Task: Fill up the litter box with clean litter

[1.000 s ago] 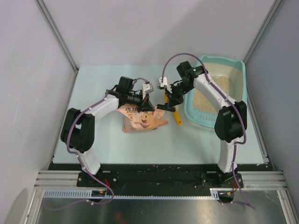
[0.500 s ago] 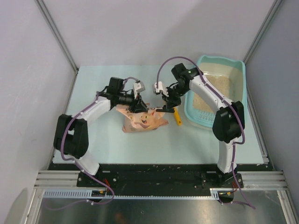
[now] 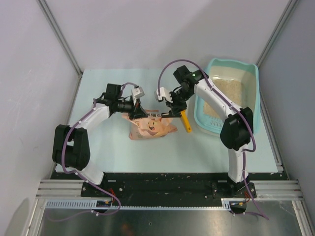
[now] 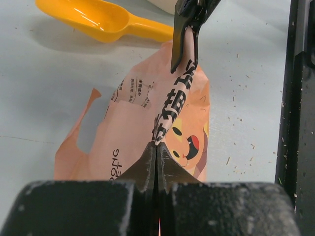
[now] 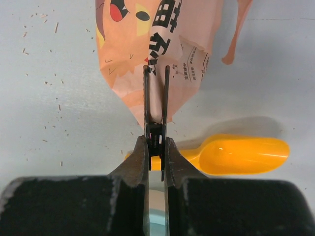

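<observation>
The left gripper (image 4: 156, 147) is clenched on a raised fold of the pink-orange litter bag (image 4: 147, 113), its jaws pressed flat with only the film between them. At the fold's other end the right gripper (image 5: 156, 93) pinches the same ridge, so the printed strip runs taut from one to the other. Compared with a second ago, both wrists sit farther toward the left of the table, the left one most, while the bag lies where it lay. The orange scoop (image 5: 241, 155) lies untouched just beside the bag. The litter box (image 3: 251, 73) stands at the far right with a layer of clean litter (image 3: 224, 96) already in it. With both ends held, the bag looks ready to be lifted or pulled open.
</observation>
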Motion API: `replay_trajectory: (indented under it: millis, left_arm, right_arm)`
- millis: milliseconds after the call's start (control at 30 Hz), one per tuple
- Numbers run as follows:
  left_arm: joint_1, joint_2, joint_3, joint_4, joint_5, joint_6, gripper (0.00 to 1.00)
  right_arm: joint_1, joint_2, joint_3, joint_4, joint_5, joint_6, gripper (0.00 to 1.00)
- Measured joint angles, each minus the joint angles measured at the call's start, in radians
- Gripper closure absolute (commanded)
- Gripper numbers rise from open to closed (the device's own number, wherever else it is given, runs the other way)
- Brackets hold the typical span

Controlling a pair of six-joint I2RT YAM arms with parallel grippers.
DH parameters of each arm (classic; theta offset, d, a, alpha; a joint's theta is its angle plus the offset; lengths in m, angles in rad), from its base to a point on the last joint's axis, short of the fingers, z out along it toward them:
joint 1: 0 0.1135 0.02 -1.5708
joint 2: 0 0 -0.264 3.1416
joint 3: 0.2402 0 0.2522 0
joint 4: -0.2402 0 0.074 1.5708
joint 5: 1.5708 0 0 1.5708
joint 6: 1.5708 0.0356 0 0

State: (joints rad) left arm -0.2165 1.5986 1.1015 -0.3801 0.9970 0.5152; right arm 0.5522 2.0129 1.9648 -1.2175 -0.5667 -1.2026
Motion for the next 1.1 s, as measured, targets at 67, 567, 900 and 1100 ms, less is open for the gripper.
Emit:
replay_trajectory:
  millis: [67, 567, 900, 1100]
  left_arm:
    - [0.001, 0.000, 0.000, 0.000, 0.002, 0.000, 1.00]
    - [0.001, 0.000, 0.000, -0.001, 0.003, 0.000, 1.00]
    - [0.001, 0.000, 0.006, -0.010, 0.002, 0.000, 1.00]
    - [0.001, 0.000, 0.015, -0.018, 0.002, -0.001, 1.00]
  right_arm:
    - [0.001, 0.011, 0.019, -0.013, 0.004, 0.002, 1.00]
    - [0.023, 0.027, 0.055, -0.038, 0.077, -0.005, 1.00]
    - [0.057, 0.019, 0.055, -0.024, 0.160, -0.014, 1.00]
    - [0.011, 0.019, 0.060, -0.030, 0.082, 0.032, 1.00]
